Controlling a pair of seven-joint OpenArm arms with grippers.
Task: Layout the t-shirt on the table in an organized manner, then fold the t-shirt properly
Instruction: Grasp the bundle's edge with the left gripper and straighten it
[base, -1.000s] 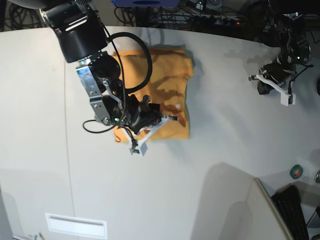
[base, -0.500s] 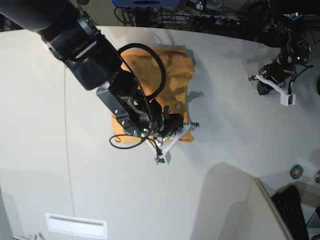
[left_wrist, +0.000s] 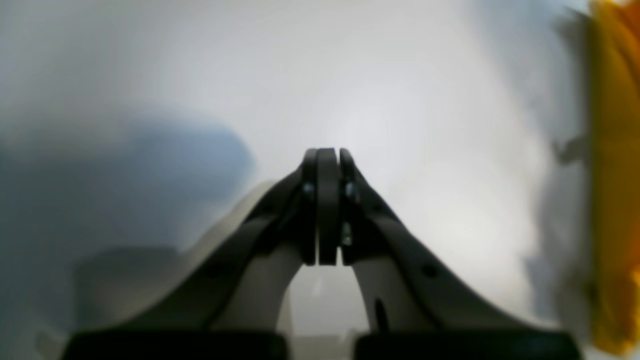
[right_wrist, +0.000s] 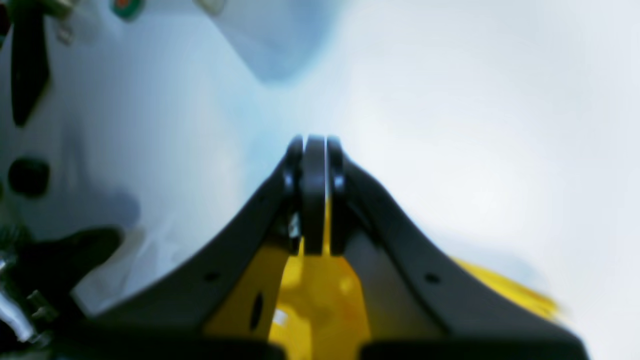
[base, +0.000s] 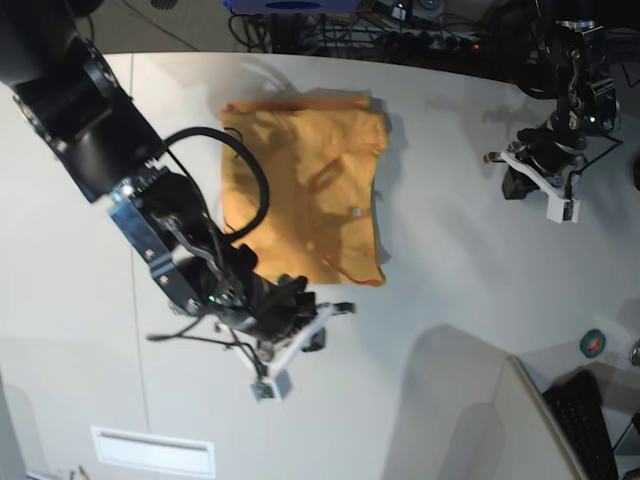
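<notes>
The orange-yellow t-shirt (base: 305, 185) lies folded into a rough rectangle at the back middle of the table (base: 450, 290). My right gripper (base: 340, 310) hovers just off the shirt's near corner. In its wrist view the gripper (right_wrist: 315, 145) is shut. Yellow cloth (right_wrist: 315, 295) shows below and behind its fingers, with no fold pinched at the tips. My left gripper (base: 505, 160) rests at the far right, well apart from the shirt. In the left wrist view the left gripper (left_wrist: 325, 155) is shut on nothing, and the t-shirt (left_wrist: 615, 200) is a blurred strip at the right edge.
A roll of green tape (base: 593, 343) lies near the right edge of the table. A keyboard (base: 585, 420) sits at the bottom right corner behind a raised grey panel (base: 470, 410). Cables (base: 420, 35) run along the back edge. A thin dark seam (base: 135, 290) crosses the tabletop at left.
My right arm has drawn back off the shirt toward the table's front, uncovering the folded cloth. The left gripper has shifted slightly.
</notes>
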